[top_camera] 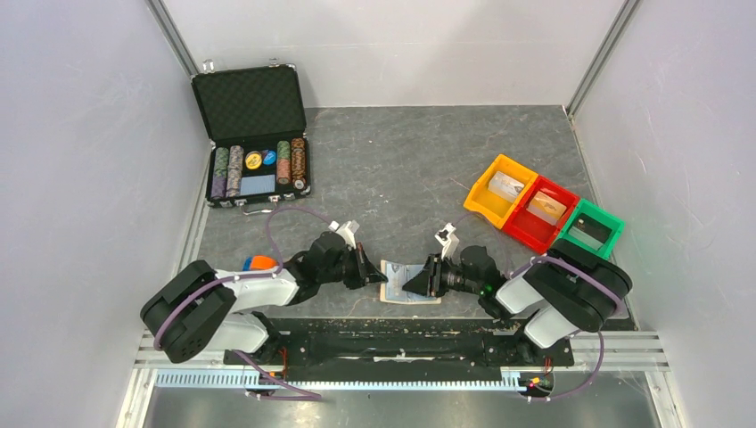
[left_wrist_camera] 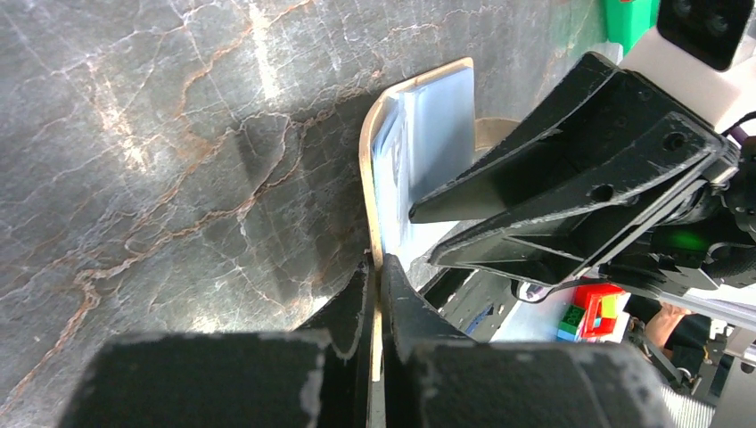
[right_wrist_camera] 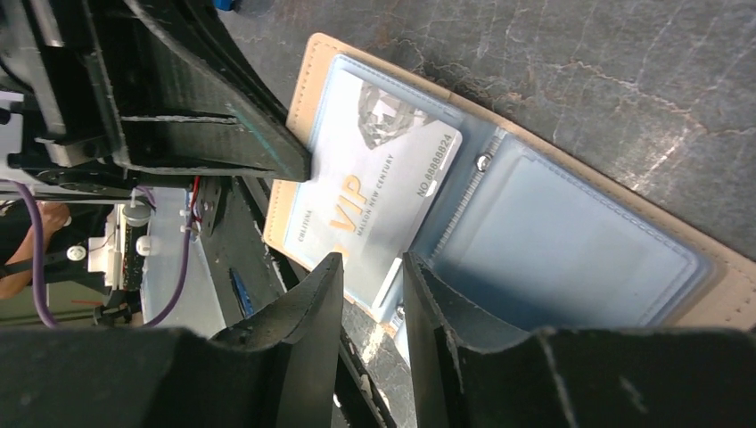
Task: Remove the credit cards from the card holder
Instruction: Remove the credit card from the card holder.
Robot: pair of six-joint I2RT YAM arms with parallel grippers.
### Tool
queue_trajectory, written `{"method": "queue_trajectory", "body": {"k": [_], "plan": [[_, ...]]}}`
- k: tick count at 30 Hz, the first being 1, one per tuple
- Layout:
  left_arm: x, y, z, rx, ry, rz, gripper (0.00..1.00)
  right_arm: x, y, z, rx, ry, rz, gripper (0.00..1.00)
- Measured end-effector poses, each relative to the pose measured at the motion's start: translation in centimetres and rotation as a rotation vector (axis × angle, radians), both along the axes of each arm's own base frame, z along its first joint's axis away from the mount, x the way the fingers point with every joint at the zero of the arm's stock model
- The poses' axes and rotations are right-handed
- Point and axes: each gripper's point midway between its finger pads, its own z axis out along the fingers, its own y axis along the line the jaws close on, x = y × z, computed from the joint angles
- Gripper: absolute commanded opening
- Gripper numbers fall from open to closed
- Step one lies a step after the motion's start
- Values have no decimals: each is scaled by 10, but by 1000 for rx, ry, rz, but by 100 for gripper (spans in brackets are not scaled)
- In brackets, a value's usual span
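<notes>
Tan leather card holder (top_camera: 393, 283) lies open, blue lining up, at the table's near edge between the arms. Left gripper (left_wrist_camera: 376, 267) is clenched on its tan rim. Right gripper (right_wrist_camera: 370, 263) has its fingers parted, gripping nothing, tips just at the near short end of the credit card (right_wrist_camera: 374, 169), whose long axis points at them. The card sits in one pocket; the neighbouring pocket looks empty. Judgement: the pull falls to the right arm

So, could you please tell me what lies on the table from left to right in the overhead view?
black chip case → card holder → orange bin → red bin → green bin
</notes>
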Motion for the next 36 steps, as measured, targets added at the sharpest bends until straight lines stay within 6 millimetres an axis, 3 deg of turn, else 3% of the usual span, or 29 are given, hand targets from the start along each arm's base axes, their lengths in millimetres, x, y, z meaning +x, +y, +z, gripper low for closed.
{"method": "queue_trajectory", "body": {"k": [12,22,27,31,36], "plan": [[-3,5,-11,20,26,14,2,-1,1,0,26,37,-11,38],[-3,6,-22,37,42,18,2,2,1,-5,0,59,-28,33],[-3,7,-27,46,47,21,2,1,2,-6,12,78,-25,20],[-3,7,-27,46,47,21,2,2,2,-8,27,93,-37,1],[-5,8,-29,42,44,22,2,1,2,-4,54,99,-42,0]]}}
